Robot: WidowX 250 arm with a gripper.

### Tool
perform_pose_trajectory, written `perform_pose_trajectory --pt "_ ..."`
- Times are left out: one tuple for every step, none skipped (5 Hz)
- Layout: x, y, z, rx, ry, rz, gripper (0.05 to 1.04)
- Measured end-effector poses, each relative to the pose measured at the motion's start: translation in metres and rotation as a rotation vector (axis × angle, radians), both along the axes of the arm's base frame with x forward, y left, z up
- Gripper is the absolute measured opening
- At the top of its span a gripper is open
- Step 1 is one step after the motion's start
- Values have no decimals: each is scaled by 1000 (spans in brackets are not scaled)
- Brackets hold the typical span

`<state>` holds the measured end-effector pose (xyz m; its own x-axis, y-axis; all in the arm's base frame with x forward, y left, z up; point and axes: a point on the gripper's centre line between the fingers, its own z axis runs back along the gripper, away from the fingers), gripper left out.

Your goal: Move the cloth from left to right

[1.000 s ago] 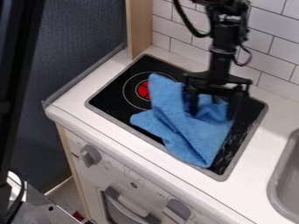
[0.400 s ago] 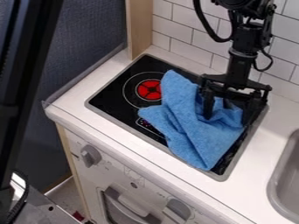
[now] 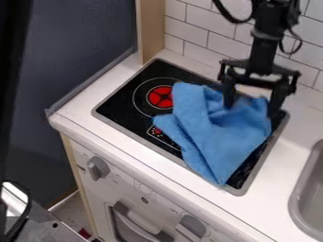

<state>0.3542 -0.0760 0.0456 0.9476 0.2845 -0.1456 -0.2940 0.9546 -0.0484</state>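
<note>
The white tabletop runs slantwise from the upper left down to the lower right, atop a white toy kitchen unit. Behind it stands a white tiled wall, and on the left a dark blue partition, with a pale wooden post between the two.

Set into the tabletop is a black cooktop with a grey rim. The blue cloth, rumpled and folded over itself, lies on its right-hand half, spreading from near the back edge to the front edge, close to the front right corner. Its upper right part reaches the back right corner.

The black robot arm comes in from the top edge, and its gripper hangs upright over the cloth's upper part, near the cooktop's back right corner. The jaws are wide apart, one on either side of a bunched stretch of cloth; whether their tips touch it, I cannot tell.

At the right edge of the view is part of a grey sink. Two grey knobs sit on the unit's front. Left of the cloth, a red burner mark shows on the cooktop.
</note>
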Motion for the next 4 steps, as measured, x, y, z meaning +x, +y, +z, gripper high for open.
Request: perform_pose_trajectory --pt "3 7 28 18 -69 17 1000" --pt "5 23 58 52 -136 50 1000" --pt "0 49 71 52 -159 111 1000" --pt "-15 89 62 53 -114 257 1000"
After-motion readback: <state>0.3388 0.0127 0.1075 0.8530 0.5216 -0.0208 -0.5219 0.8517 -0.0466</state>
